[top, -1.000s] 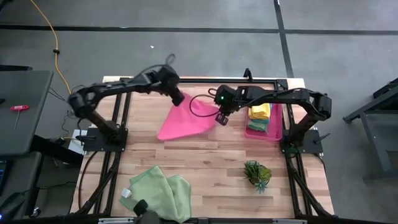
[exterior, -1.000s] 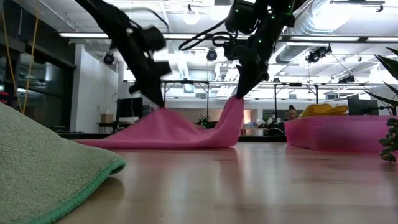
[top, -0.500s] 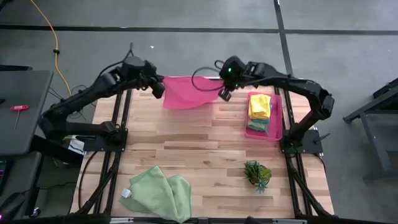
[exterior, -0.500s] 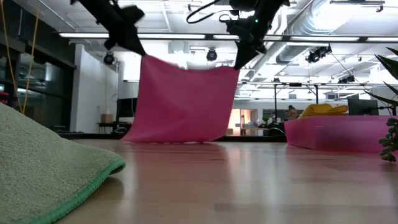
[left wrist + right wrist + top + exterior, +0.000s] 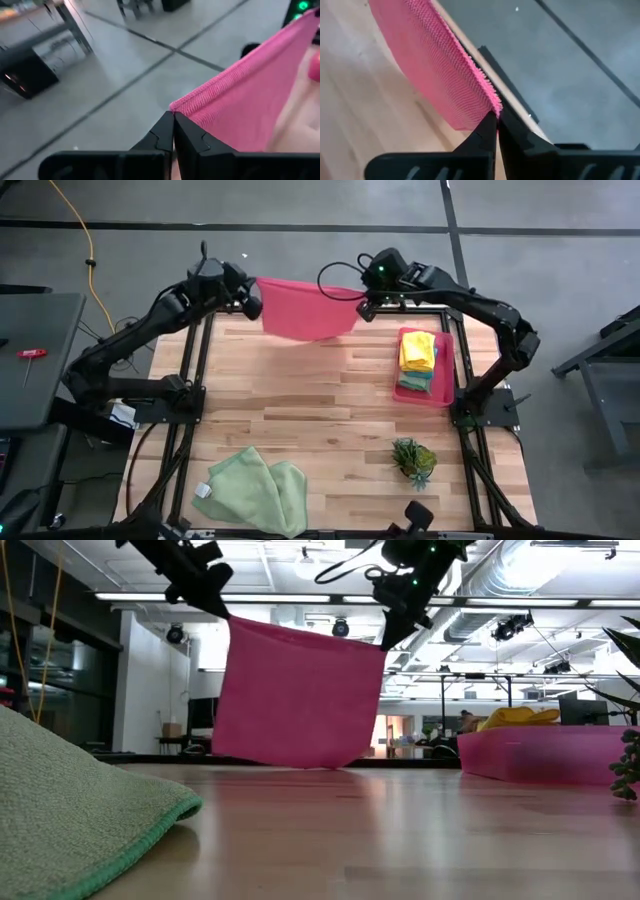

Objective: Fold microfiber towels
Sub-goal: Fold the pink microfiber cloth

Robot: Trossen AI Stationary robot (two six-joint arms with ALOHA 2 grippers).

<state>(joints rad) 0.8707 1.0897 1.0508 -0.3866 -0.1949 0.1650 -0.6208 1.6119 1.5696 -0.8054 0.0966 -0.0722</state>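
Pink towel [image 5: 298, 695] — hung flat above the table's [image 5: 330, 430] 12 o'clock edge, upper corners pinched in the shut jaws of left gripper [image 5: 253, 298] and right gripper [image 5: 364, 304]. Bottom hem clear of the wood — open table below. Green towels [image 5: 255, 492] at 7 o'clock.

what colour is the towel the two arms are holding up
Hot pink. The towel hangs spread between the left hand and right hand; the low view shows it best.
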